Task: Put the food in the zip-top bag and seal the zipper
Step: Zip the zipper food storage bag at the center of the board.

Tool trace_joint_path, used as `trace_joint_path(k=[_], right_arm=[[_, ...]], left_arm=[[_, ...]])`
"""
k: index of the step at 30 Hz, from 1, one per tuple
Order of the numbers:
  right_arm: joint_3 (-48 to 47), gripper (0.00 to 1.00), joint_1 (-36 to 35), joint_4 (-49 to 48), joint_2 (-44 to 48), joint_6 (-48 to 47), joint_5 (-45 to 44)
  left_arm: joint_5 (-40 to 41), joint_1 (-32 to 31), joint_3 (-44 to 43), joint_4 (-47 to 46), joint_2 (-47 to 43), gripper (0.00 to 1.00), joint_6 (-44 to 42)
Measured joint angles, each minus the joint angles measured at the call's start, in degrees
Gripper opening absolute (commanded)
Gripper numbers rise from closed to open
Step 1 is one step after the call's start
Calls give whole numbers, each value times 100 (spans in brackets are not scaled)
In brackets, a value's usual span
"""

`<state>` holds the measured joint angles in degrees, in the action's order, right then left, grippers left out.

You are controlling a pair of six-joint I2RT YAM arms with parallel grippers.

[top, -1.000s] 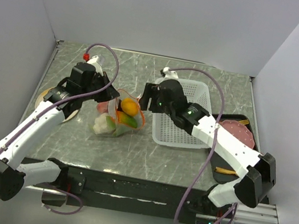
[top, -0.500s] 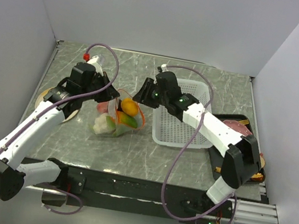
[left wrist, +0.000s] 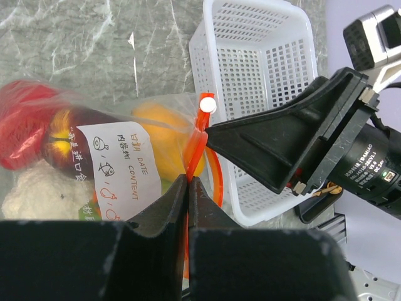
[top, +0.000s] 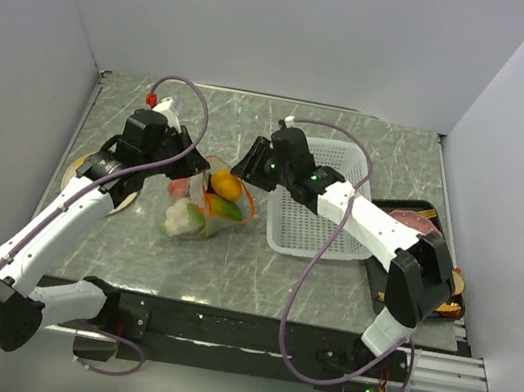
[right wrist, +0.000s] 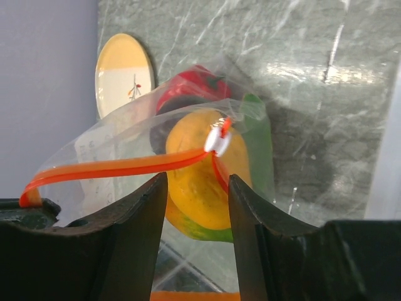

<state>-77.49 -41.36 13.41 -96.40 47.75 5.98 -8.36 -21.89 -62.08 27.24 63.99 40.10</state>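
Note:
The clear zip-top bag (top: 201, 208) lies on the table between my two grippers, with the food inside. The orange and green-orange mango (right wrist: 199, 188), red pepper (left wrist: 24, 119) and white cauliflower (left wrist: 34, 194) show through the plastic. My left gripper (left wrist: 188, 183) is shut on the orange-red zipper (left wrist: 195, 147) and holds the bag's mouth up. The zipper's white slider (right wrist: 218, 139) sits at the strip's far end. My right gripper (right wrist: 197, 182) is open, its jaws just short of the slider and on either side of the strip's end.
A white perforated basket (top: 321, 235) stands right of the bag, under my right arm. A black tray (top: 433, 214) with a pink slab lies at the far right. A yellow-and-white plate (top: 77, 169) lies left, by my left arm.
My right gripper has moved left from over the basket to the slider end of the bag's mouth. The left gripper and the bag have stayed put.

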Motion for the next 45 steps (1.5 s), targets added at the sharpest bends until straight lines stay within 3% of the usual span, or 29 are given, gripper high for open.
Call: trace_joint_path(k=[9, 20, 28, 30, 32, 39, 45], right_arm=[[129, 53, 7, -33, 181, 90, -323], [-127, 53, 17, -85, -260, 129, -337], [-146, 39, 28, -98, -433, 109, -337], [-146, 23, 28, -114, -433, 87, -339], [-149, 14, 28, -144, -433, 35, -337], [-168, 12, 28, -138, -433, -76, -343], [-247, 11, 35, -33, -433, -254, -407]], left_arm=[[-57, 0, 37, -24, -7, 7, 2], [-85, 0, 101, -44, -15, 7, 2], [-85, 0, 101, -39, -44, 7, 2], [-85, 0, 101, -39, -44, 7, 2], [-85, 0, 101, -39, -44, 7, 0], [-107, 0, 140, -61, -44, 9, 2], [-426, 2, 293, -146, -31, 24, -55]])
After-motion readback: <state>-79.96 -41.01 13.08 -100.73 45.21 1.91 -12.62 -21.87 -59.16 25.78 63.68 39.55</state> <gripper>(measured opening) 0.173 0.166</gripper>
